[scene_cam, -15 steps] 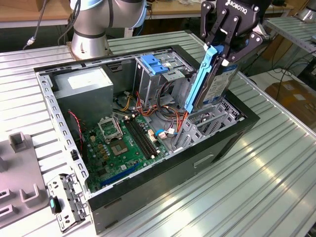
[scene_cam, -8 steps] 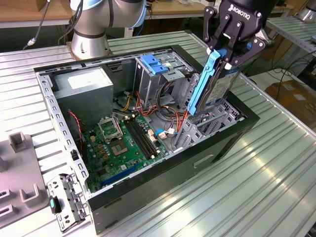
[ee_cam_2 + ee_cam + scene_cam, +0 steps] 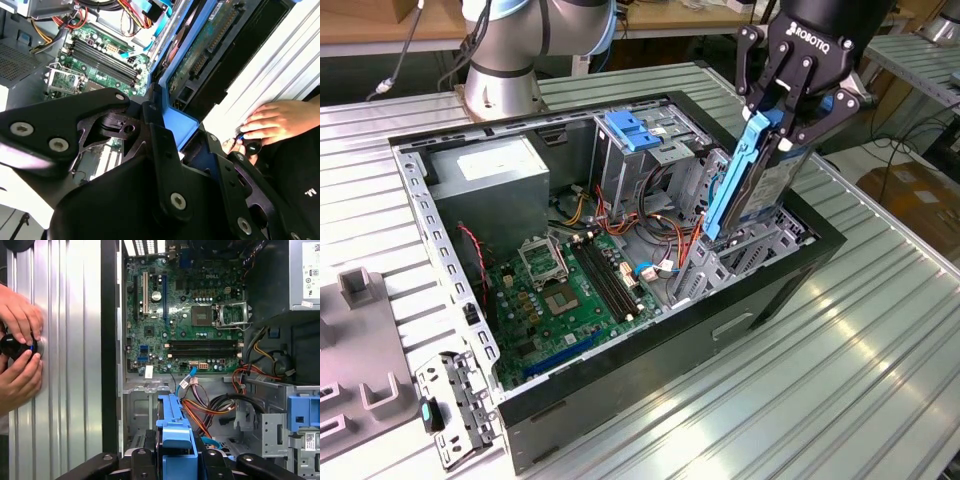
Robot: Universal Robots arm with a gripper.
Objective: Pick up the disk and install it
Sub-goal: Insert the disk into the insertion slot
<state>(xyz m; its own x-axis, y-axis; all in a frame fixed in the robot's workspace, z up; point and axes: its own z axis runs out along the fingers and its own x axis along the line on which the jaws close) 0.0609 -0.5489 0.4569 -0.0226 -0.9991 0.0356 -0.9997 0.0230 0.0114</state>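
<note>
Currently, I have the gripper (image 3: 775,125) clamped on the disk (image 3: 767,190), which is held on edge and tilted above the bay at the exterior view's right end of the case (image 3: 650,325). The disk has a grey metal side, a blue carrier (image 3: 175,437) and a green circuit board (image 3: 207,42). A person's hands (image 3: 20,320) grip a black knob (image 3: 12,346) on the table (image 3: 75,365).
</note>
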